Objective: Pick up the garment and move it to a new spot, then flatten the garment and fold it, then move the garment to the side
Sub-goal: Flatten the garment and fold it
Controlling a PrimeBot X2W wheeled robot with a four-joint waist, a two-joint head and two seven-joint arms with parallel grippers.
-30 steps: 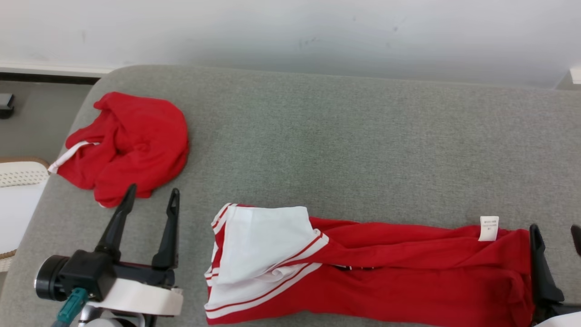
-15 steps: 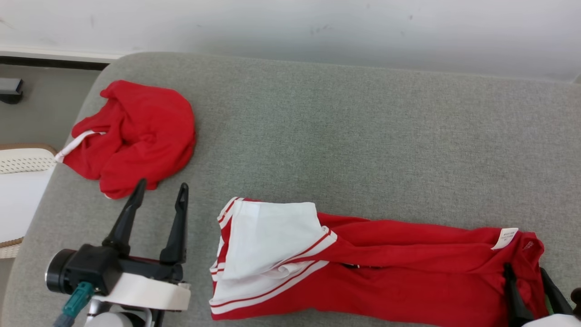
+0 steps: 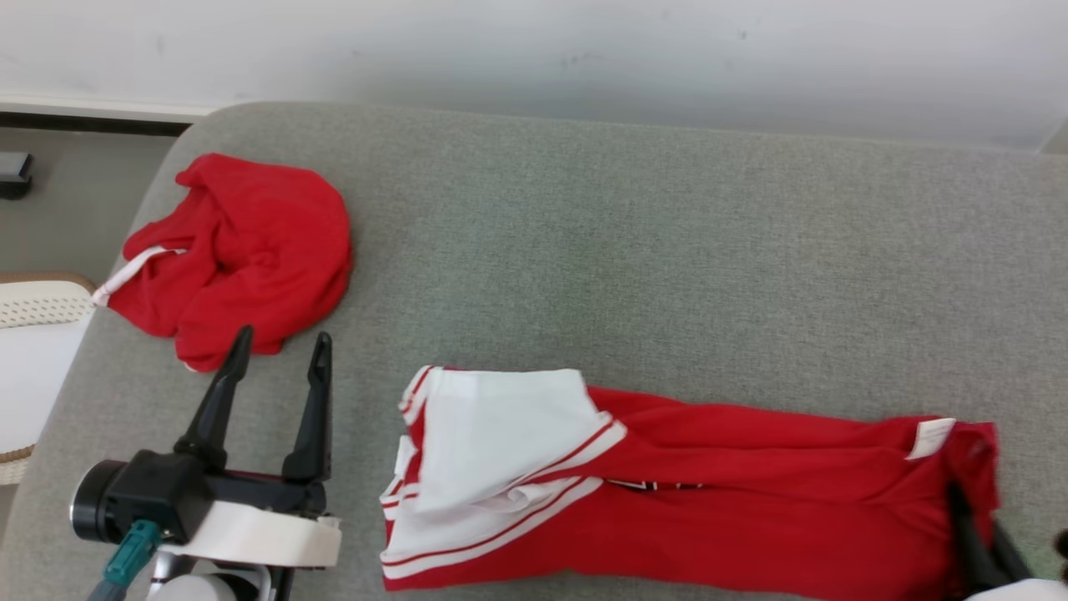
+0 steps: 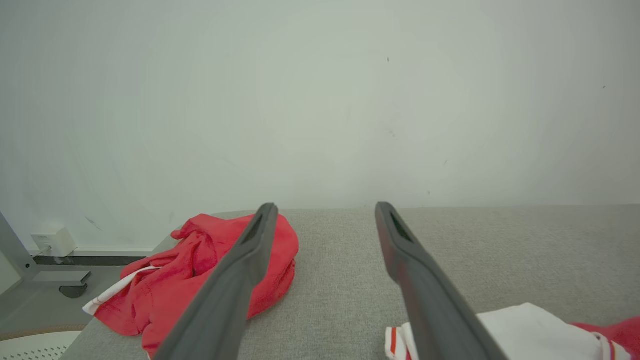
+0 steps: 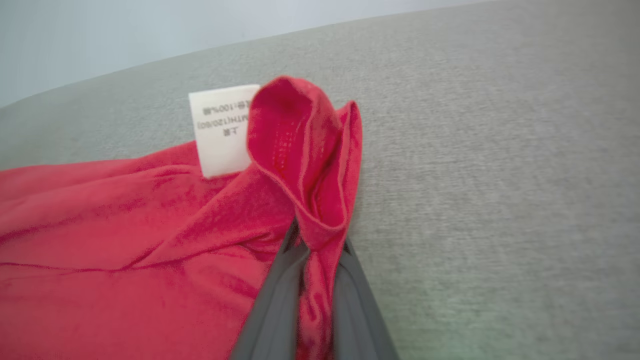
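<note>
The right gripper (image 5: 320, 239) comes in low from the near right corner of the grey woven-fabric cushion (image 3: 667, 250). Its two dark fingers point away from the robot and are pinched together on a fold of the long red knit garment with a white, red-striped sleeve (image 3: 709, 509). The pinched cloth stands up above the fingertips in a small looped peak, and a white rectangular care label (image 5: 220, 127) sticks up just beside it. In the head view only a sliver of this arm's pale wrist shows at the bottom right, with the dark fingers half buried in the red cloth. The garment lies stretched along the near edge of the cushion, its white sleeve end towards the middle and its gripped end by the near right corner. The left gripper (image 3: 283, 334) hovers over the near left part of the cushion, clear of the long garment, with its fingers spread wide and holding nothing. They point towards the far edge, rising from a black body on a pale wrist cuff. Just past its fingertips, by the far left corner, a second red garment (image 3: 238, 255) lies crumpled in a rounded heap, a white trim strip trailing over the left edge. A pale wall (image 3: 534, 50) rises behind the cushion's far edge.
</note>
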